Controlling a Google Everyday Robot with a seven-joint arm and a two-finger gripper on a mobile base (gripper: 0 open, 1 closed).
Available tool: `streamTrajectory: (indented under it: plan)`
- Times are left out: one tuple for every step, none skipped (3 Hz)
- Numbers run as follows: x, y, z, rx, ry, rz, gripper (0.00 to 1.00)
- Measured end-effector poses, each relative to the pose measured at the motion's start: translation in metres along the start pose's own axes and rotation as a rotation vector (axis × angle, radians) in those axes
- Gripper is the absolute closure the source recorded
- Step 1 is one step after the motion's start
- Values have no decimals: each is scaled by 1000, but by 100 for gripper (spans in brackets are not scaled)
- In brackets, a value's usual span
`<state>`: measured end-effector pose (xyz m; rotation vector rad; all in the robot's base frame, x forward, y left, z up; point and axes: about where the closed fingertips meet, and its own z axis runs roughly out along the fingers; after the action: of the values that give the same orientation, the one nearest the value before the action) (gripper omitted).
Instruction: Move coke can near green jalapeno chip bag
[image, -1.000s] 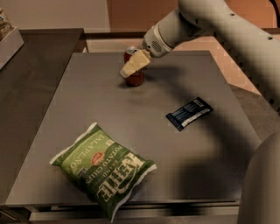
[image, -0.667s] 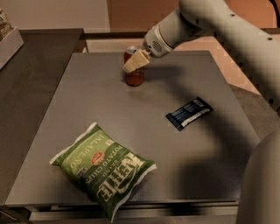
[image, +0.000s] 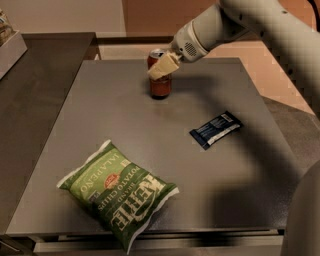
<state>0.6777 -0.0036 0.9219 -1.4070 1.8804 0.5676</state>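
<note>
Can (image: 160, 84): red, silver top, upright at far centre of table (image: 250, 190). Gripper (image: 161, 65) clasps its upper part, one cream finger across the front. Bag (image: 120, 192): green, sealed, lying near-left, well apart

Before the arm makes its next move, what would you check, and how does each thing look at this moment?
1. Gripper at the coke can: ok, it is against the can's upper part.
2. Can upright on the table: ok.
3. Firm hold on the can: cannot tell.
4. Way to the green jalapeno chip bag: ok, bare table between them.
5. Dark wrapper out of the way: ok, it lies apart from that path.
</note>
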Motion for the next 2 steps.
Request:
streamTrajectory:
  plan:
    - [5,33,-27,-81,-14,-66,100]
    - [13,58,-40,-138,-22,-106,100]
